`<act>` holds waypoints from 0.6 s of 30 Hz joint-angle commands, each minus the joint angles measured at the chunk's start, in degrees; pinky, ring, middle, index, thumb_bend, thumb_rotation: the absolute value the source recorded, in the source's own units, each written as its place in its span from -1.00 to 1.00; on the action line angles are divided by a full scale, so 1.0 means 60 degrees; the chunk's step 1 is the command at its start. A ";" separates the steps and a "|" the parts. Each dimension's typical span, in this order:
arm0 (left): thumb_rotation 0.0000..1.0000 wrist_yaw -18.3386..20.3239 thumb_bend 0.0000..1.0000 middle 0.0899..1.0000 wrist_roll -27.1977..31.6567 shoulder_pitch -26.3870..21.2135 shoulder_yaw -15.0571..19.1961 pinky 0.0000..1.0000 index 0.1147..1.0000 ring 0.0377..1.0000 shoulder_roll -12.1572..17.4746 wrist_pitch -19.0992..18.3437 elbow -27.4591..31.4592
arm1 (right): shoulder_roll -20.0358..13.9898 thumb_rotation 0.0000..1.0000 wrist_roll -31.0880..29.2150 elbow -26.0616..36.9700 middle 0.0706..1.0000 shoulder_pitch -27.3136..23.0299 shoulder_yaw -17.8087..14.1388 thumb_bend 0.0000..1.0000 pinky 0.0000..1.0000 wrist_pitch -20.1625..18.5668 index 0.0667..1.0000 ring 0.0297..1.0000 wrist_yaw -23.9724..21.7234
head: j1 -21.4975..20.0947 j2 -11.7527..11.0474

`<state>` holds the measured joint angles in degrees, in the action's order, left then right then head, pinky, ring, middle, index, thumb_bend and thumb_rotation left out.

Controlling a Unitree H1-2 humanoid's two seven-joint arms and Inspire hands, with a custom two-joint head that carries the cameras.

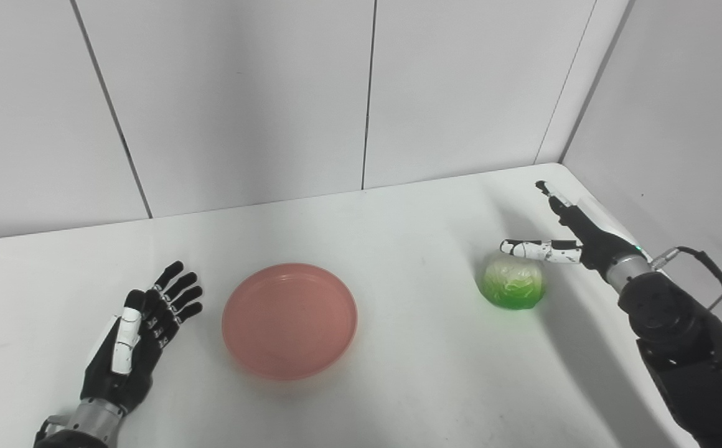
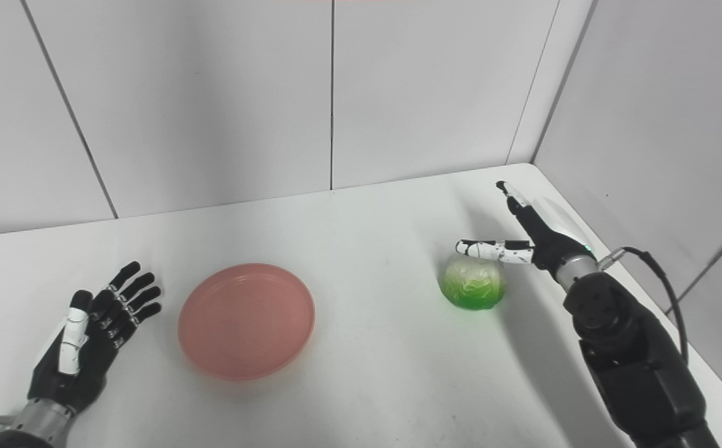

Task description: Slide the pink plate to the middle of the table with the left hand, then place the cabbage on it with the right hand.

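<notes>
The left hand (image 1: pixel 137 336) lies flat with its fingers spread, holding nothing, just beside the pink plate (image 1: pixel 289 319). The plate sits near the middle of the table (image 1: pixel 398 386), so the push looks done. Nothing is in the plate. The cabbage (image 1: pixel 513 283) sits to the right, well apart. The right hand (image 1: pixel 569 239) is spread wide at it, thumb over its top, ready to grab.

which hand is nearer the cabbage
Right. The right hand is open just above and behind the cabbage; the left hand lies far off, beyond the plate.
</notes>
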<state>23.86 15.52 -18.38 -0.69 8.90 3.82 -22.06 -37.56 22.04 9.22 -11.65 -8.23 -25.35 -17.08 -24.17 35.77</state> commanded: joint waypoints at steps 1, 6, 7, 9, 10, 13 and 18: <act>0.87 0.0039 0.68 0.81 -0.0056 0.0464 0.0017 0.73 0.79 0.79 0.0168 -0.0443 -0.0410 | -0.0093 0.27 0.0040 0.0372 1.00 -0.0183 0.0028 1.00 0.79 -0.0089 1.00 1.00 0.0127 | -0.0001 0.0019; 0.87 0.0195 0.66 0.82 0.0066 0.0458 0.0012 0.74 0.80 0.79 0.0251 -0.0463 -0.0384 | -0.0010 0.26 0.0075 0.0343 1.00 -0.0213 0.0189 1.00 0.78 -0.0208 1.00 1.00 0.0086 | -0.0045 0.0078; 0.87 0.0220 0.65 0.81 0.0080 0.0462 0.0013 0.73 0.80 0.79 0.0264 -0.0461 -0.0360 | 0.0015 0.27 0.0152 0.0322 1.00 -0.0227 0.0223 1.00 0.79 -0.0226 1.00 1.00 0.0075 | -0.0052 0.0084; 0.87 0.0293 0.65 0.81 0.0135 0.0460 0.0028 0.74 0.80 0.79 0.0273 -0.0427 -0.0362 | 0.0052 0.28 0.0231 0.0293 1.00 -0.0244 0.0271 1.00 0.80 -0.0251 1.00 1.00 0.0057 | -0.0059 0.0100; 0.86 0.0318 0.65 0.82 0.0154 0.0457 0.0032 0.74 0.80 0.79 0.0276 -0.0411 -0.0374 | 0.0065 0.29 0.0244 0.0281 1.00 -0.0249 0.0276 1.00 0.81 -0.0255 1.00 1.00 0.0045 | -0.0059 0.0100; 0.86 0.0308 0.65 0.81 0.0145 0.0459 0.0050 0.73 0.80 0.79 0.0288 -0.0418 -0.0393 | 0.0027 0.32 0.0213 0.0142 1.00 -0.0266 0.0385 1.00 0.81 -0.0200 1.00 0.99 0.0076 | -0.0055 0.0125; 0.86 0.0314 0.65 0.81 0.0151 0.0469 0.0068 0.73 0.80 0.79 0.0303 -0.0501 -0.0340 | 0.0033 0.29 0.0108 -0.0113 1.00 -0.0325 0.0503 1.00 0.73 -0.0102 1.00 0.97 0.0116 | -0.0057 0.0160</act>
<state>25.70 17.00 -18.16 -0.11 9.58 3.81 -22.10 -36.17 22.73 8.34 -11.83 -4.84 -26.67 -17.28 -24.61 36.65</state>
